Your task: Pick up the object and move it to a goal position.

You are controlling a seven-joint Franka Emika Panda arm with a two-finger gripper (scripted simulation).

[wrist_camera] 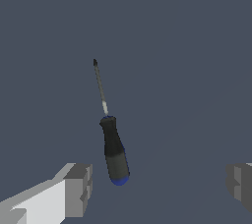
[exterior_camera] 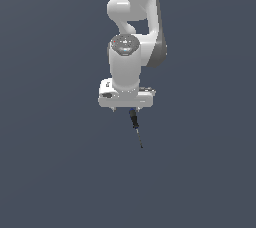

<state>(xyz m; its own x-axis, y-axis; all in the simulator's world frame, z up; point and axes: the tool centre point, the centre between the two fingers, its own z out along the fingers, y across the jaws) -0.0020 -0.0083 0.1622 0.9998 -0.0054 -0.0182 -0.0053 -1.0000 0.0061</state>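
The object is a small screwdriver [wrist_camera: 113,147] with a black handle, a blue butt end and a thin grey shaft. It lies on the flat grey surface. In the exterior view the screwdriver [exterior_camera: 135,123] pokes out from under the white hand, shaft pointing away from it. My gripper [wrist_camera: 157,188] is open, with its two grey fingertips [wrist_camera: 78,188] far apart. The handle's blue end lies between them, nearer one finger, not touched. In the exterior view the gripper [exterior_camera: 125,108] is mostly hidden under the hand.
The white arm [exterior_camera: 132,32] rises above the hand. A plain grey surface [exterior_camera: 50,172] spreads all around, with nothing else on it in view.
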